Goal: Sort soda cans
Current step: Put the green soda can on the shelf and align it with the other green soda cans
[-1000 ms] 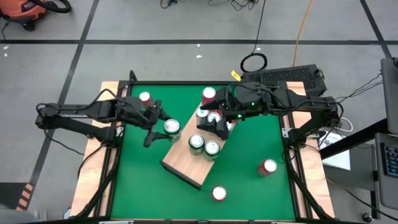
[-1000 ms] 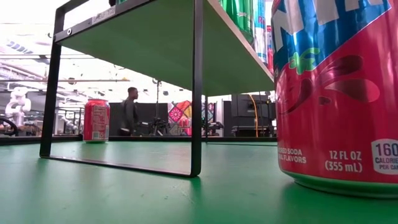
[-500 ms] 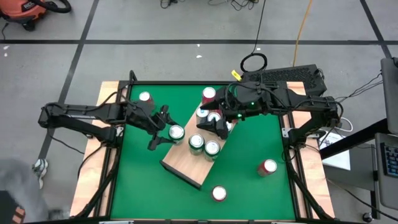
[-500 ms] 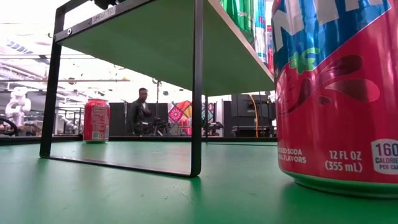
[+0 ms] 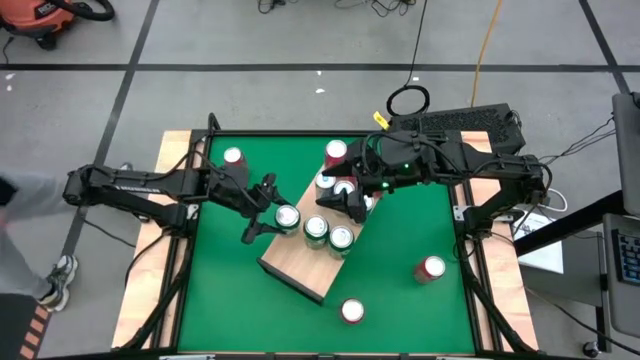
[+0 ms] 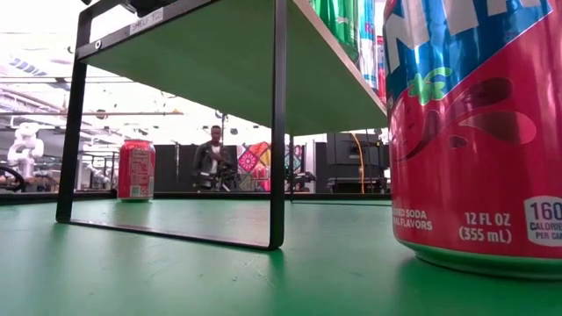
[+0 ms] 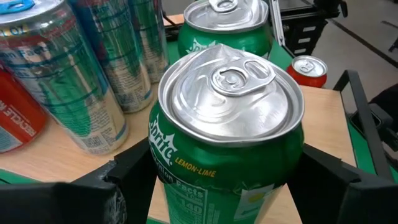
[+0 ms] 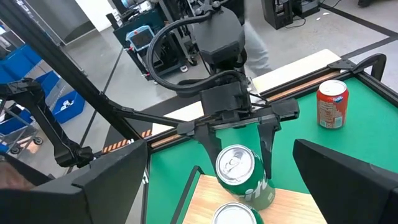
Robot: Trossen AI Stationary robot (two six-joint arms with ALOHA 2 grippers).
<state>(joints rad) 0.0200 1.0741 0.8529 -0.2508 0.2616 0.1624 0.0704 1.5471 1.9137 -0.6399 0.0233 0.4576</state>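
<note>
The left claw (image 5: 272,212) grips a green cylindrical metal soda can (image 7: 227,134) between its fingers, over the light wooden board (image 5: 300,265)'s edge. The right claw (image 5: 345,203) hovers spread wide, empty, beyond more cans.

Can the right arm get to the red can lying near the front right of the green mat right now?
Probably yes. The right gripper is open and empty above the wooden board, and the red can lies alone on bare mat on that arm's side.
</note>
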